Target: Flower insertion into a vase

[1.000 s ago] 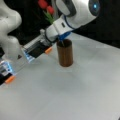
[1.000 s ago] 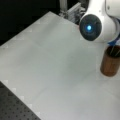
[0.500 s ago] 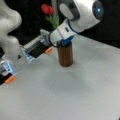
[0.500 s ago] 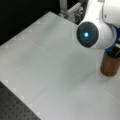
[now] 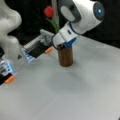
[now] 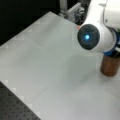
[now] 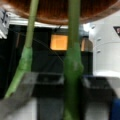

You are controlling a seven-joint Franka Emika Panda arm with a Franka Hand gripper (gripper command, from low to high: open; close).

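We see the gripper (image 5: 59,43) over the vase (image 5: 65,56), seemingly clamped on the light, bendable flower (image 5: 49,11) stem (image 7: 73,62).

The arm (image 5: 82,15) is glossy white, built of rounded, bulbous shells. One joint carries a dark grey round cap (image 6: 88,37) with a small glowing blue light at its middle, seen in both front views. A blue band (image 5: 71,42) rings the wrist beside the boxy white tool (image 5: 61,37).
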